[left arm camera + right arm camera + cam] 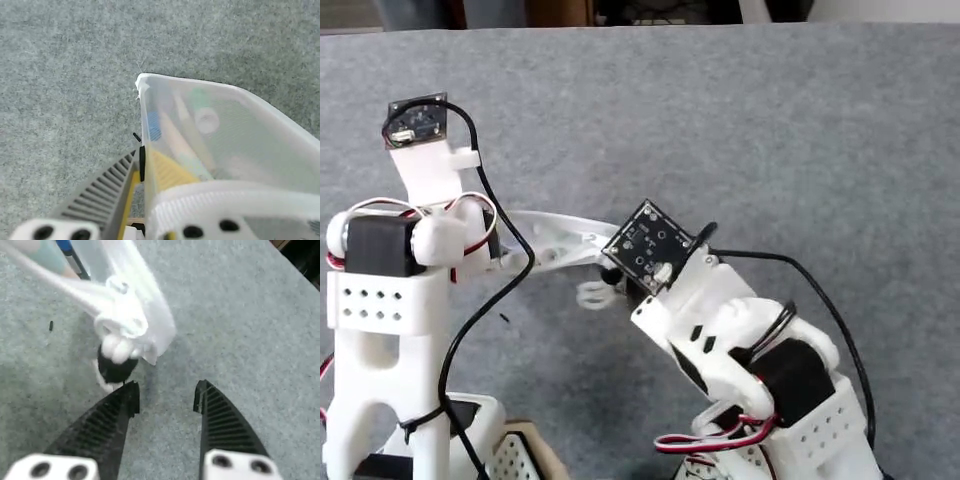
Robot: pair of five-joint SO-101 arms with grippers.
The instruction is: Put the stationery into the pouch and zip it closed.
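Observation:
A translucent white pouch (240, 145) is held above the grey table with my left gripper (141, 162) shut on its edge. Inside it I see a blue item (153, 125), a beige pencil-like stick (180, 145) and a white round cap (206, 120). In the high view the pouch (560, 245) stretches between the two arms. At its other end hangs a zipper pull (117, 347) of white beads with a black ball (116, 371). My right gripper (167, 390) stands open just short of that pull, touching nothing.
Grey felt-like table cover (770, 130) lies all around, bare at the back and right. The two arm bases stand at the near edge, the left one (380, 330) and the right one (800, 400). A small dark speck (50, 325) lies on the cover.

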